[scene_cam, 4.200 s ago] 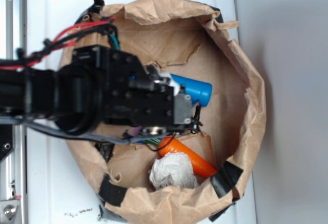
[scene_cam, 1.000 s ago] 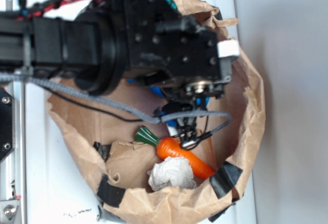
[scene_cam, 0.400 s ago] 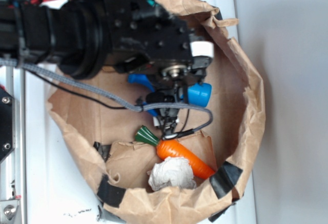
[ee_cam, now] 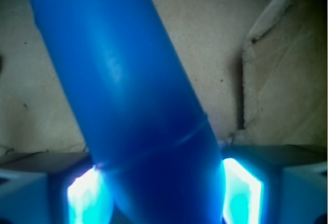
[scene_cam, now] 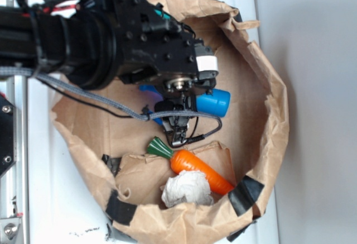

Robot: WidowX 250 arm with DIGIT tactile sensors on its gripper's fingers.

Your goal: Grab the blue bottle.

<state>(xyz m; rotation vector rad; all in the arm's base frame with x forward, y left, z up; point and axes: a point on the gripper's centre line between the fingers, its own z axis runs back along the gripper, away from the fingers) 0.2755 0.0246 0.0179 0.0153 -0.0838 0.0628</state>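
Blue bottle (scene_cam: 213,103) lies on its side near the middle of the paper-lined basket (scene_cam: 276,115), wide end toward the right rim, neck end hidden under the arm. Wrist view: bottle (ee_cam: 133,96) fills the frame, running at a slant between the two fingers (ee_cam: 241,193).

Handling, my guess: hollow toy plastic, so light and stiff; won't crush. Surface smooth and glossy, round in section, so prob slippery and apt to roll or squirt out if pinched off-centre. Best hold looks like across the wide body, where sides are straight, not on the taper.

Claw (ee_cam: 161,196): fingers sit apart by about the bottle's width, one each side of the body, pads glowing blue from reflected colour. Looks like contact on both sides, i.e. clamped on the bottle, but no clear gap or squeeze visible to confirm firmness. From outside view, claw (scene_cam: 178,115) mostly masked by wrist block and cable.

Other stuff: carrot (scene_cam: 201,171) and crumpled paper ball (scene_cam: 187,189) lower in the basket, apart from the bottle.
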